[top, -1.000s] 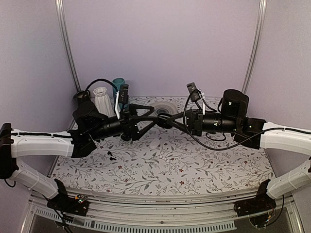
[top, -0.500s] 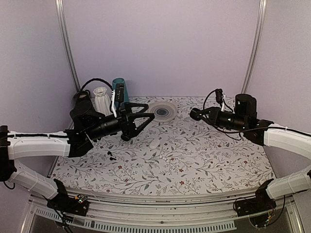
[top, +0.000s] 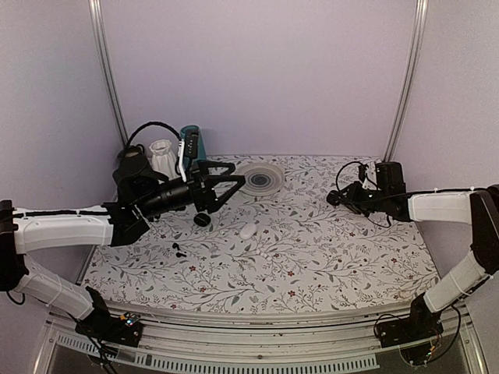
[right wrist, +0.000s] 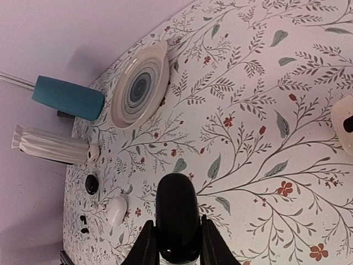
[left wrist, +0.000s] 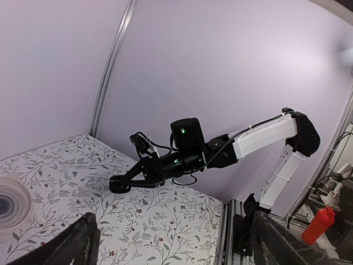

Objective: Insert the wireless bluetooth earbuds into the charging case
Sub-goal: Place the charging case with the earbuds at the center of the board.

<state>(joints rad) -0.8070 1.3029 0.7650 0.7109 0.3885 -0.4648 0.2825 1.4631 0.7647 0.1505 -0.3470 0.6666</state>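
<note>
My right gripper (top: 338, 197) is shut on a glossy black oval charging case (right wrist: 176, 215), held above the right side of the table; the left wrist view shows that case (left wrist: 120, 184) at the tip of the right arm. Two tiny black earbuds (top: 178, 249) lie on the table at the left, also in the right wrist view (right wrist: 84, 224). A white closed case (top: 248, 231) rests mid-table, with a faint pale bud (top: 265, 253) near it. A small round black piece (top: 203, 220) sits beneath my left gripper (top: 234, 174), which hangs wide open with nothing in it.
A ringed white plate (top: 260, 179) lies at the back. A ribbed white vase (top: 164, 160) and a teal cup (top: 189, 139) stand at the back left. A white object with a dark hollow (right wrist: 343, 116) shows at the right wrist view's edge.
The two grippers met at mid-table a second ago. The right arm has drawn back to the right with the black case, and the left gripper has stayed nearly where it was, still open.
</note>
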